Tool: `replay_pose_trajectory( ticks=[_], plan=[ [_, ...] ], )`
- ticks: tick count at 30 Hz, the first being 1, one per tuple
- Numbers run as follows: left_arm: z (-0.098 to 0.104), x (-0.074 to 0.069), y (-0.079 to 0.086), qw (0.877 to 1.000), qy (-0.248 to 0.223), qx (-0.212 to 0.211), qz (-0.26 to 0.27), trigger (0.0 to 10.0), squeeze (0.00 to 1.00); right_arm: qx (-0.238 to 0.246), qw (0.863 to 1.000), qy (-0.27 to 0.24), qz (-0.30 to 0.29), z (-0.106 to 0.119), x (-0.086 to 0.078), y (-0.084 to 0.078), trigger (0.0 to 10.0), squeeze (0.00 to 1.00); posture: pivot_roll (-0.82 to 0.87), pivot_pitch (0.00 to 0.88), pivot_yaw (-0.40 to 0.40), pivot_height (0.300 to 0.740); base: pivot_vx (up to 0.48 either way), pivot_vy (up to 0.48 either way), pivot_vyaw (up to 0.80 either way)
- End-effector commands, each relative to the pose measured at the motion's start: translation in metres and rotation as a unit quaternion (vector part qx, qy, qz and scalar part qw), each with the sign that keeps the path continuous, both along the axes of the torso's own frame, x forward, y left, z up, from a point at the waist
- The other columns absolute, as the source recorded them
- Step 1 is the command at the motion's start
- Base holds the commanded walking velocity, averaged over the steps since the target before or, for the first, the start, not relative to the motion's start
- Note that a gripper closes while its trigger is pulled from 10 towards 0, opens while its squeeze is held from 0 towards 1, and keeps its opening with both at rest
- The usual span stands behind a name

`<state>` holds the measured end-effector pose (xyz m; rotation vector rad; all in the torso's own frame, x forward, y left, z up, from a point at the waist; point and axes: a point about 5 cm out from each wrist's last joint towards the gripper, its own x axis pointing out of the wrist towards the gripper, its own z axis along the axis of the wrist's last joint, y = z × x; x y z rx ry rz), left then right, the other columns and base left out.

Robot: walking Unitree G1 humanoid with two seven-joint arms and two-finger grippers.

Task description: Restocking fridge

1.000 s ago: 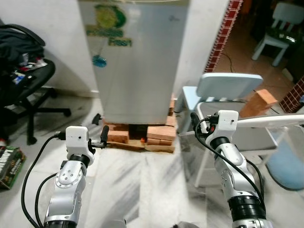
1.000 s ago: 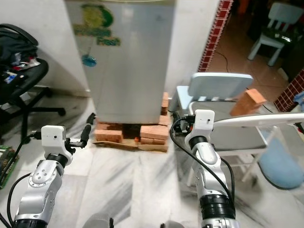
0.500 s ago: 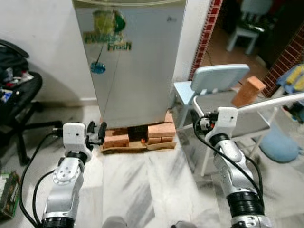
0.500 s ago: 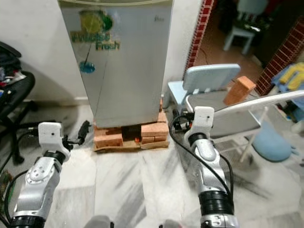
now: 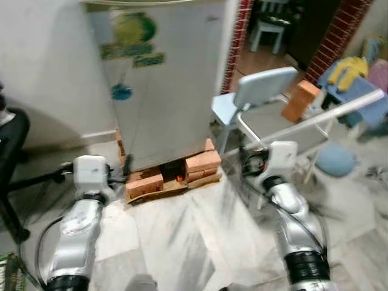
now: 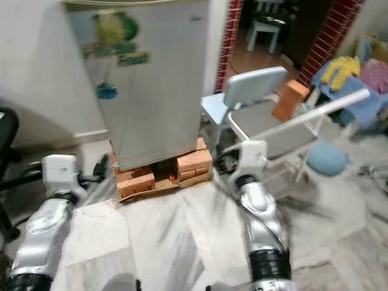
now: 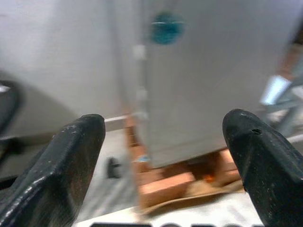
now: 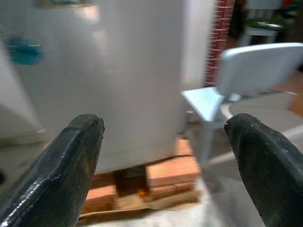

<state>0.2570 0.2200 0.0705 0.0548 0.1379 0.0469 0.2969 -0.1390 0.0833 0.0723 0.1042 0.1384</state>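
Note:
A silver fridge [image 5: 163,91] with a green sticker and a blue round magnet stands shut against the wall, raised on red bricks [image 5: 203,162]. Both arms are held out low in front of it, a short way back from the door. My left gripper [image 7: 163,137] is open with nothing between its fingers, facing the fridge's left lower corner. My right gripper [image 8: 165,137] is also open and holds nothing, facing the fridge's right lower corner and the bricks. The head views are blurred.
A light blue chair [image 5: 264,88] and a white folding frame [image 5: 315,118] with a brick [image 5: 299,100] on it stand right of the fridge. A black office chair [image 5: 9,139] is at the left. A doorway with brick edging [image 5: 233,36] lies behind. Marble floor [image 5: 194,236] lies in front.
The whole picture has swung and tilted, so the camera has moved; more of the room to the right shows. Both grippers stay open but have moved and turned.

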Motion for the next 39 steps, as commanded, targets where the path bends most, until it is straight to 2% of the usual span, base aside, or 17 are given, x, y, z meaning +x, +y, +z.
replay_pose_trajectory(
  ticks=[1, 8, 17, 21, 32, 39],
  plan=[
    [0.0, 0.003, -0.012, 1.0, -0.004, -0.012, -0.012, 10.0, 0.0, -0.011, 1.0, -0.006, -0.018, 0.004, 0.002, -0.014, 10.0, 0.0, 0.12, 0.0, -0.039, 0.74, 0.0, 0.48, 0.0],
    [0.002, 0.004, -0.009, 1.0, -0.014, -0.005, -0.012, 10.0, 0.0, -0.01, 1.0, -0.002, -0.016, 0.003, 0.004, -0.014, 10.0, 0.0, 0.12, 0.0, -0.047, 0.74, 0.0, 0.476, 0.0],
    [0.005, 0.007, -0.009, 1.0, -0.019, -0.004, -0.016, 10.0, 0.0, -0.01, 1.0, -0.003, -0.016, 0.003, 0.005, -0.014, 10.0, 0.0, 0.11, 0.0, -0.045, 0.74, 0.0, 0.437, -0.75],
    [0.006, 0.008, -0.011, 0.999, -0.023, -0.002, -0.035, 10.0, 0.0, -0.008, 1.0, -0.004, -0.017, 0.003, 0.005, -0.014, 10.0, 0.0, 0.11, 0.0, -0.043, 0.74, 0.205, 0.401, -0.54],
    [0.004, 0.009, -0.01, 0.999, -0.013, -0.012, -0.031, 10.0, 0.0, -0.004, 1.0, -0.001, -0.015, 0.002, 0.005, -0.013, 10.0, 0.0, 0.12, 0.0, -0.044, 0.74, 0.234, 0.389, -0.08],
    [0.002, 0.005, -0.002, 1.0, -0.002, -0.005, -0.028, 10.0, 0.0, -0.004, 1.0, -0.002, -0.016, 0.002, 0.005, -0.013, 10.0, 0.0, 0.12, 0.0, -0.044, 0.74, 0.0, 0.437, -0.71]
  ],
)
